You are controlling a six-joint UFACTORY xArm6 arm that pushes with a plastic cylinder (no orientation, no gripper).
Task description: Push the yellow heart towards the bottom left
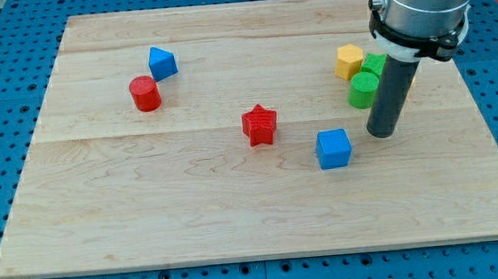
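Only a sliver of the yellow heart point(412, 79) shows, at the right edge of my dark rod, which hides most of it. My tip point(382, 134) rests on the board at the view's right, just below the cluster of blocks and right of the blue cube point(333, 148). A yellow hexagon point(348, 61), a green star point(374, 64) and a green cylinder point(363, 89) sit close together to the left of the rod. The green cylinder is next to the rod; I cannot tell whether they touch.
A red star point(259, 125) lies near the board's middle. A red cylinder point(145, 93) and a blue triangle point(162, 62) sit at the upper left. The wooden board point(148, 210) ends at a blue pegboard surround on all sides.
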